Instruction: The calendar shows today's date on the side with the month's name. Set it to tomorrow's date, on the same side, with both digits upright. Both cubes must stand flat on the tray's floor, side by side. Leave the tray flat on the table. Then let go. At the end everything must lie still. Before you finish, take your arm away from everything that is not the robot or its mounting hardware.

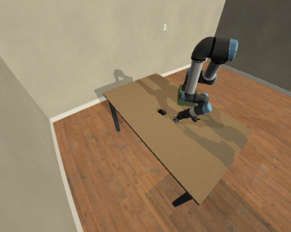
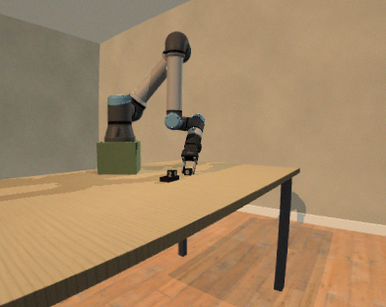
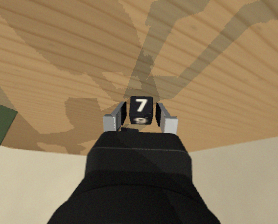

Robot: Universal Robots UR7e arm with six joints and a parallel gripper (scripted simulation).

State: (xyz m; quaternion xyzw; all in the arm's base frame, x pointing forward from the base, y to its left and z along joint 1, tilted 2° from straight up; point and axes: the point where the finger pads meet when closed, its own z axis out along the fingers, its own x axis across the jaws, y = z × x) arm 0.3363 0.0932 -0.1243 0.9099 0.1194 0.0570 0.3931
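wrist view: gripper (image 3: 140, 121) open, straddling the loose digit cube (image 3: 140, 110), "7" face showing, on the table (image 3: 215, 65) just beside the tray (image 2: 169, 177). risk: closing off-centre, twisting or skidding the cube, spoiling later upright placement.

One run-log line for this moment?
hand: open, empty | astride cube, 7 facing wrist camera | cube on table, beside tray | grasp not yet made

A long light wooden table (image 1: 199, 160) on dark legs is set near beige walls (image 1: 84, 44), over reddish plank flooring (image 1: 113, 186).
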